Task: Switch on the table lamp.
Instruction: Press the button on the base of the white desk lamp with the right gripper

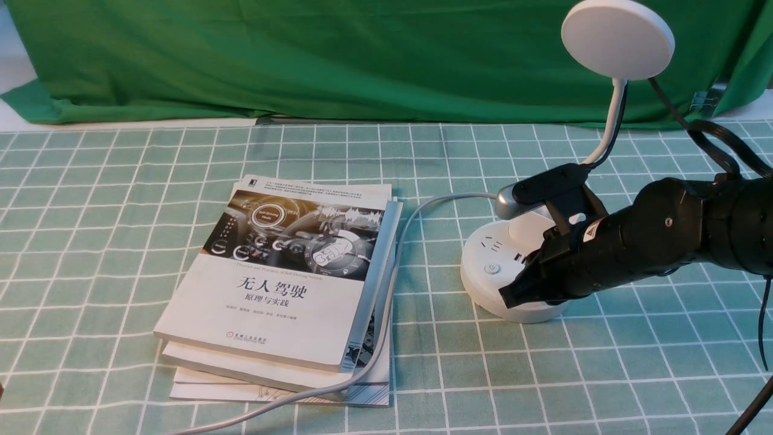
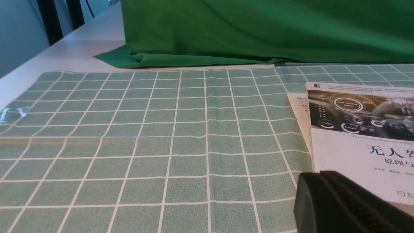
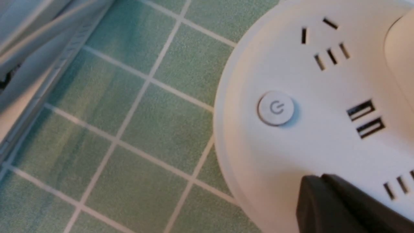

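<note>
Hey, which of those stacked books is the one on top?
The book with the car dashboard photo and black Chinese title. Its whole cover shows, while the others beneath it show only their edges.

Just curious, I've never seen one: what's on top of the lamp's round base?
A power button, socket slots, USB slots and the white raised mount of the lamp's stem. The shut right gripper covers part of the base, hiding whatever lies there.
</note>
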Controlling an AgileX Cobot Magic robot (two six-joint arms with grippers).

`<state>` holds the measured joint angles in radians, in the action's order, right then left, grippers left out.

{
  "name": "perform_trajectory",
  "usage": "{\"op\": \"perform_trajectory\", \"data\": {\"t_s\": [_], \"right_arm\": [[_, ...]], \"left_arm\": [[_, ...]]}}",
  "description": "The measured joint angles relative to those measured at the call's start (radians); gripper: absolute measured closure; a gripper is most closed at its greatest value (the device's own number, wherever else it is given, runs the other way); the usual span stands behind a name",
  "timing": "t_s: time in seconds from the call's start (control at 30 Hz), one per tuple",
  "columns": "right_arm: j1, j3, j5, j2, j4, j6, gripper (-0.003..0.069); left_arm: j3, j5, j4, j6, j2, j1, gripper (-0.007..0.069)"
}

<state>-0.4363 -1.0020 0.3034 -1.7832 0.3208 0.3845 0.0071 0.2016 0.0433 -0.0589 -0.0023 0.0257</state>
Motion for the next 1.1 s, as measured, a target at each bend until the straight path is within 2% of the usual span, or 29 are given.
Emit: {"op": "perform_trajectory", "data": {"t_s": [1.1], "right_arm": [[0.008, -0.011, -0.025, -0.015, -0.01, 0.004, 0.0627]], "left_arm": [[0.0, 0.0, 0.0, 0.0, 0.0, 0.0, 0.0603]]}}
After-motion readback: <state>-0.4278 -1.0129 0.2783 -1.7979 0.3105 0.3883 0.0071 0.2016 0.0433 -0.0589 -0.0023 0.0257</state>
